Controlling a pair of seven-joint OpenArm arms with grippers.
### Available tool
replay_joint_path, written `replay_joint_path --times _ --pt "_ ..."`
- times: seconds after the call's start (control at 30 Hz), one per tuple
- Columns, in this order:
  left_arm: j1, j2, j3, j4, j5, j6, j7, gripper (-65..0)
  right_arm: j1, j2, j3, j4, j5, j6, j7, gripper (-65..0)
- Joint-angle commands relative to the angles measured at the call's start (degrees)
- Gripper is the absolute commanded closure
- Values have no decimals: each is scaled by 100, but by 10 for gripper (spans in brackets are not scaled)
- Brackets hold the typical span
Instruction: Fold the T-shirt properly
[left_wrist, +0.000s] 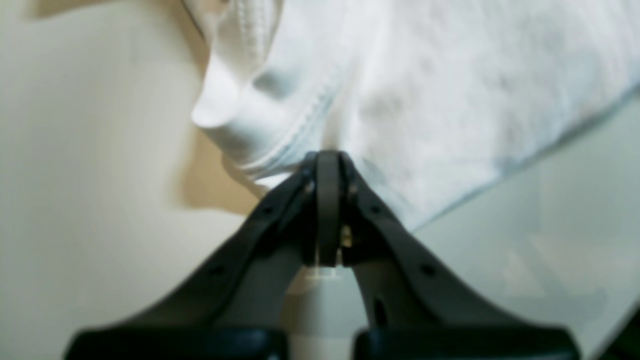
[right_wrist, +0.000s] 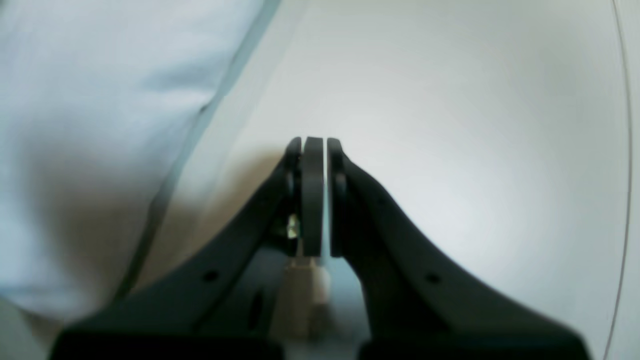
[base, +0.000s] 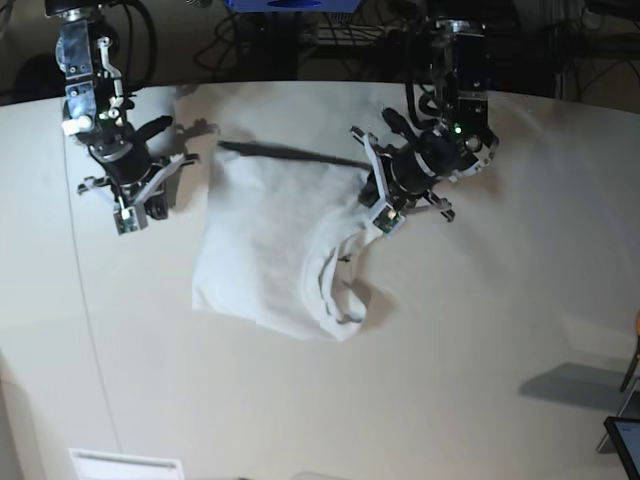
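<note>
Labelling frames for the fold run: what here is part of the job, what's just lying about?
Job:
- T-shirt, white, partly folded on the table
- left gripper, shut on the T-shirt edge
- right gripper, shut, empty, off the cloth

Lying about:
- table
- cables behind the table
- white sheet at the near edge

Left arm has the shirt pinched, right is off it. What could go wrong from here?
1. The left gripper is shut on the T-shirt near a stitched hem; a thin pinch like that could slip if pulled.
2. The right gripper is shut over bare table, beside the shirt's edge, so only one arm controls the cloth and a fold may skew.
3. Fabric is bunched around the collar; folding over it could lock in wrinkles.
</note>
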Motion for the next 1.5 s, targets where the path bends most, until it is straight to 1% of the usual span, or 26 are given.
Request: replay_joint_path --times 0.0,0.1,0.27,0.33,0.5,0.63,0.7,0.87,0.97,1.1,1.17,1.23,1.3,1.4,1.43,1.47 --pt "-164 -18 -7 -62 28 -1 -33 0 -17 -66 9 108 23 5 144 -20" --pt "-594 -27 -7 -475 28 -1 -33 0 -96 -153 9 108 23 5 161 -20" --pt "-1518 -18 1 -1354 28 -1 -33 0 -96 -145 -105 108 23 14 170 -20" --pt "-1878 -9 1 -1767 28 -1 -157 0 -96 -145 -105 108 23 14 170 -20" --pt "-2660 114 212 -3007 63 -1 -921 0 -96 -145 -96 108 23 14 170 -20" --pt "-3223 360 643 -4044 63 425 -1677 0 -87 -127 -70 108 23 14 179 -20" --pt "-3496 492 837 -4545 10 566 -2073 0 -87 -118 -70 108 23 14 179 -20" --pt "-4304 791 881 -5864 10 610 -2979 0 -105 -118 -61 108 23 14 179 -20" --pt "-4691 800 863 -6348 1 619 -3321 0 -211 -118 -61 117 23 14 188 -20" --pt "-4841 756 854 -6198 -8 619 -3269 0 -342 -110 -105 187 23 14 223 -20" --pt "-4797 685 643 -5943 -8 619 -3075 0 -439 -136 -122 328 23 23 302 -20" --pt "-4603 685 318 -5565 -8 610 -2732 0 -509 -145 -298 469 23 23 328 -20" --pt "-4243 677 45 -4923 1 592 -2398 0 -527 -145 -360 574 23 14 328 -20" --pt "-3381 677 -174 -3613 1 575 -1871 0 -536 -118 -342 689 14 -4 328 -20" --pt "-3056 677 -218 -3183 -8 557 -1748 0 -562 -118 -263 724 14 -4 328 -20" --pt "-2660 677 -253 -2690 -52 451 -1686 0 -641 -145 -122 776 14 -4 319 -20"
